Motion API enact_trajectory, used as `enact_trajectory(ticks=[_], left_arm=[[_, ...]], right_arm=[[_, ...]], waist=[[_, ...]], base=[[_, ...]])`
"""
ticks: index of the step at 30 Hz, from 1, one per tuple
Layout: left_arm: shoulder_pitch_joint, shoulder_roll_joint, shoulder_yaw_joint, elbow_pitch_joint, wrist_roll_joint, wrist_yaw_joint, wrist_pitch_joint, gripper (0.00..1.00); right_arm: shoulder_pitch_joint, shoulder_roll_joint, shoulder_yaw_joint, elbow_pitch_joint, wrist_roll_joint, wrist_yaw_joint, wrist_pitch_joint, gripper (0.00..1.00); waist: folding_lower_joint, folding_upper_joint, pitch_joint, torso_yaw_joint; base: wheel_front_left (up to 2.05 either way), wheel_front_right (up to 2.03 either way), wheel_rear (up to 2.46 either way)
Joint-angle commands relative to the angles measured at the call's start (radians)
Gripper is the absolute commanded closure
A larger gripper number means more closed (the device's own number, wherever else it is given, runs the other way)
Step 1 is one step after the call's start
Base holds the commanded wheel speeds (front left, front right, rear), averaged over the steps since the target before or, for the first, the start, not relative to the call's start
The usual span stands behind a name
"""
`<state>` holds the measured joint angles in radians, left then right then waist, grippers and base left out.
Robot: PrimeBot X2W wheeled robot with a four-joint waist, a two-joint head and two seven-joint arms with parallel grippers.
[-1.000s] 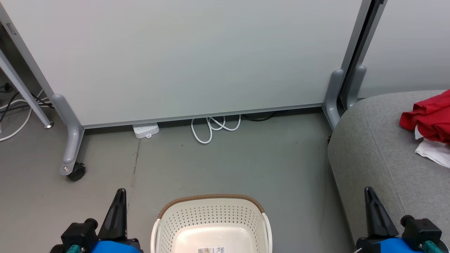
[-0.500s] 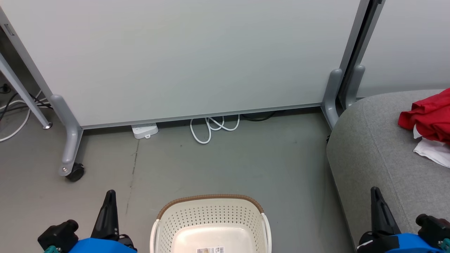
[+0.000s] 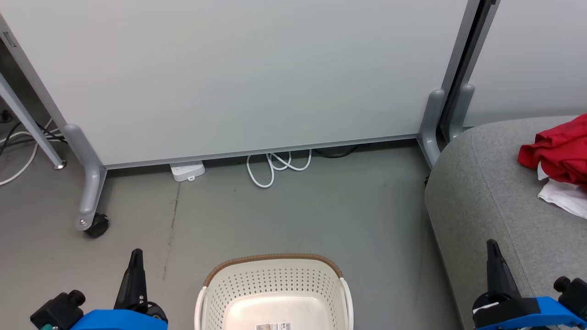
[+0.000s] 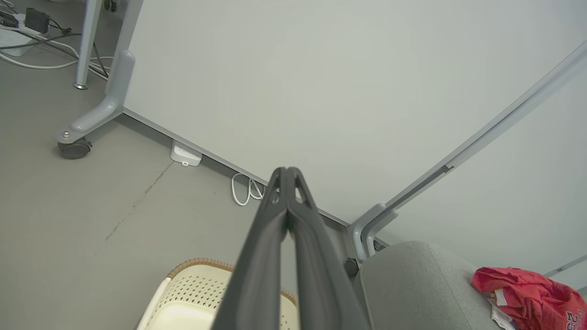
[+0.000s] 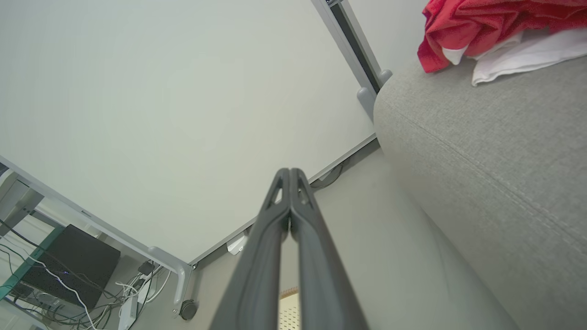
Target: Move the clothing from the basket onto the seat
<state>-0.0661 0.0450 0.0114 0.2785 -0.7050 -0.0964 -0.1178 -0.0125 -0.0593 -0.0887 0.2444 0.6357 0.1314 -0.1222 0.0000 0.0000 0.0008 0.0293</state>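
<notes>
A: The seat carries the clothing; the basket, on the floor, shows a bare bottom.
B: The left tool and right tool are pressed together, holding nothing. The transfer looks complete; next, probably just parking the arms.

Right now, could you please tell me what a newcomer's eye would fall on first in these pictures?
The bright-red clothing stands out most, bunched over a white cloth on the grey seat at the right edge of the head view. Next comes the cream basket on the floor at bottom centre, the visible part of its inside bare apart from a sticker, flanked by the left gripper and right gripper, both shut.
</notes>
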Motion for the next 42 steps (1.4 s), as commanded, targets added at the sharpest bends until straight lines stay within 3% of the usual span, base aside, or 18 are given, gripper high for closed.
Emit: enact_trajectory(ticks=[1, 42], left_arm=[[-0.029, 0.005, 0.008, -0.017, -0.025, -0.003, 0.005, 1.00], [-0.047, 0.007, 0.063, -0.024, -0.507, -0.021, 0.131, 1.00]], right_arm=[[-0.028, 0.001, -0.003, -0.013, 0.027, 0.000, 0.007, 1.00], [-0.074, 0.006, -0.017, -0.003, 0.546, -0.001, 0.134, 1.00]], waist=[[0.0000, 0.0000, 0.000, 0.000], [0.0000, 0.0000, 0.000, -0.013]], base=[[0.00, 0.00, 0.00], [0.00, 0.00, 0.00]])
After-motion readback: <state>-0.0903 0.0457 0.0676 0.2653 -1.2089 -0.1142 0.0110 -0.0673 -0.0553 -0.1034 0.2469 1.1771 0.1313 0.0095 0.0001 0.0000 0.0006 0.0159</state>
